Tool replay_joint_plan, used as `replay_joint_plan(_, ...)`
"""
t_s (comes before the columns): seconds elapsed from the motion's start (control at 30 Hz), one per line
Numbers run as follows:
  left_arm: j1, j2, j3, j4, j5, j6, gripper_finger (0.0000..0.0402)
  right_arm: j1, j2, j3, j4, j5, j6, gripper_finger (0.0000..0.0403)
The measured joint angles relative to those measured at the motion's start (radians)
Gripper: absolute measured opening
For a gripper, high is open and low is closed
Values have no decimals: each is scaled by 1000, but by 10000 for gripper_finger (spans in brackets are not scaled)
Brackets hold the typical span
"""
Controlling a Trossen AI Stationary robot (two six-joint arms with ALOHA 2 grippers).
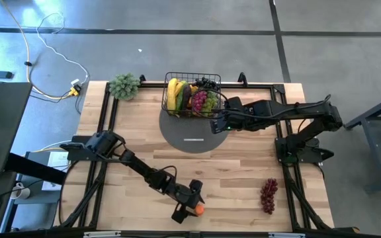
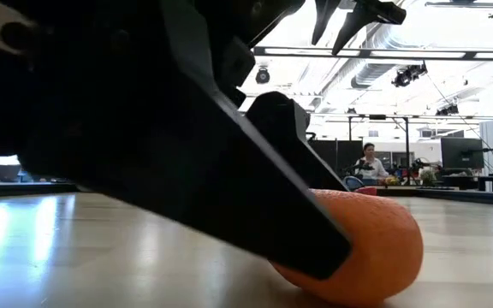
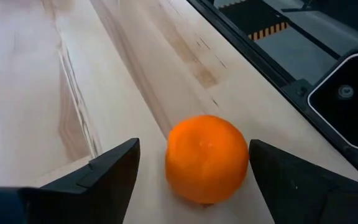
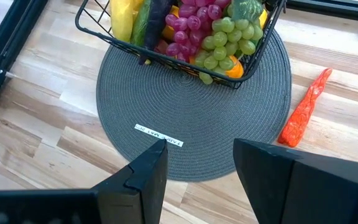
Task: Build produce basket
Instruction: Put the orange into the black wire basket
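The left hand (image 1: 192, 206) is low over the front edge of the table (image 1: 137, 139), near the middle of that edge. Its fingers (image 3: 101, 177) stand apart on either side of an orange fruit (image 3: 207, 157) that lies on the wood; neither finger clearly touches it in the left wrist view. In the low view the same fruit (image 2: 375, 248) rests on the tabletop with a dark finger (image 2: 229, 171) slanting down in front of it.

The basket (image 1: 192, 96) stands at the back edge of the table, around the middle, with its front part on a round grey mat (image 1: 194, 135). It holds yellow bananas (image 1: 172, 94), red grapes (image 4: 188, 28), green grapes (image 4: 225, 40) and other pieces.

The right hand (image 1: 218, 123) hovers over the mat, just beside the front right corner of the basket, with its fingers (image 4: 145, 171) apart and nothing between them. A red chili (image 4: 304, 109) lies on the wood just beside the mat's rim.

A bunch of purple grapes (image 1: 268, 195) lies near the front right corner of the table. A grey-green leafy bunch (image 1: 124, 86) sits near the back left corner.
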Motion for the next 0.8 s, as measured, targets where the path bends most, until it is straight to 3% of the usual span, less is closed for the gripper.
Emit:
replay_joint_plan(0.6, 1, 0, 0, 6, 33, 26, 152, 0, 0, 0, 0, -1, 5, 165)
replay_joint_plan(0.8, 16, -11, 0, -27, 32, -34, 137, 0, -1, 0, 0, -1, -5, 165)
